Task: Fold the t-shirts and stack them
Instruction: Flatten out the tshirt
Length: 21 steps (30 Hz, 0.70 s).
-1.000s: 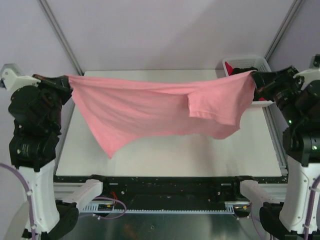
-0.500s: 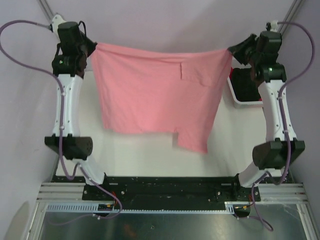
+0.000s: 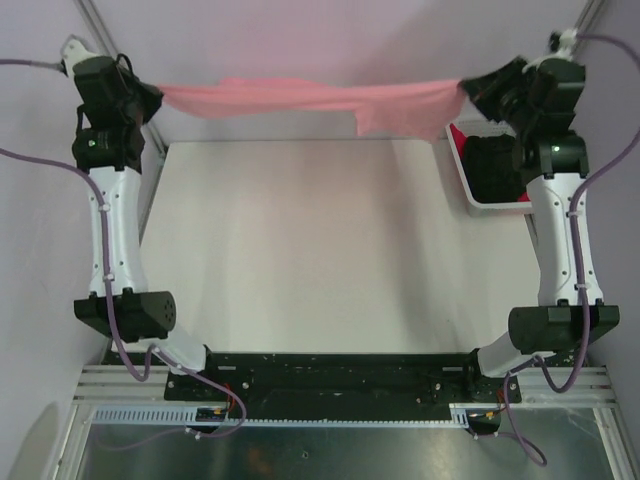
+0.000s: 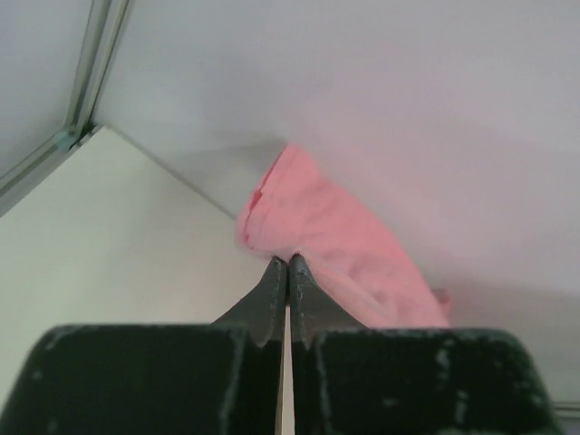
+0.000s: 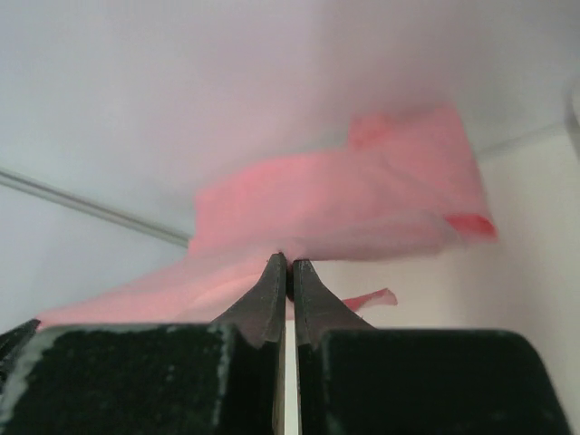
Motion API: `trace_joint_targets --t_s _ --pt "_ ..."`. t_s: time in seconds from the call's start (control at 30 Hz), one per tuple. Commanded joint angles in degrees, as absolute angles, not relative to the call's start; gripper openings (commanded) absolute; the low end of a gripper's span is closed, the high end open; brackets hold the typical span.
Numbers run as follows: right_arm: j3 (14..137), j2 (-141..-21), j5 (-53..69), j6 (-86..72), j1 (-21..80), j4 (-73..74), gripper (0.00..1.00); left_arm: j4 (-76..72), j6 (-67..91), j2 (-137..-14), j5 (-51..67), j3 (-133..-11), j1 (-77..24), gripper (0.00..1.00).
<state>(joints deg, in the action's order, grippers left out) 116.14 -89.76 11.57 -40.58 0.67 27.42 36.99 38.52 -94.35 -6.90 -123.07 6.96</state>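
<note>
A white table stands inside pale lilac walls with grey metal corner struts.

No writing, brand, number or sign is legible in any view: not on the salmon-pink t-shirt, the counter, or the basket at upper right.

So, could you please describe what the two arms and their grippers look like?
The left arm and right arm have white link shells and black joint housings, each with a small green light and a pale purple cable strapped along it. The left gripper and right gripper each end in two black tapered fingers.
</note>
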Motion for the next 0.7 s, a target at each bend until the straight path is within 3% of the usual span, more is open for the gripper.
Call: trace_joint_targets --t_s 0.0,0.13,0.3,0.67 --pt "99.07 -87.58 15.03 -42.11 0.44 25.39 0.00 36.85 36.49 -91.16 -7.59 -108.76 7.84 0.00" --pt "86.05 -87.53 15.21 -40.36 0.44 26.36 0.00 36.79 37.18 -88.25 -10.26 -91.57 8.11 0.00" --pt "79.98 -96.74 10.97 -35.83 3.05 31.82 0.00 34.40 40.11 -89.67 -11.01 -73.89 9.76 0.00" --pt "77.84 -110.92 3.40 -32.39 4.90 32.75 0.00 32.02 39.69 -96.25 -10.02 -64.17 10.57 0.00"
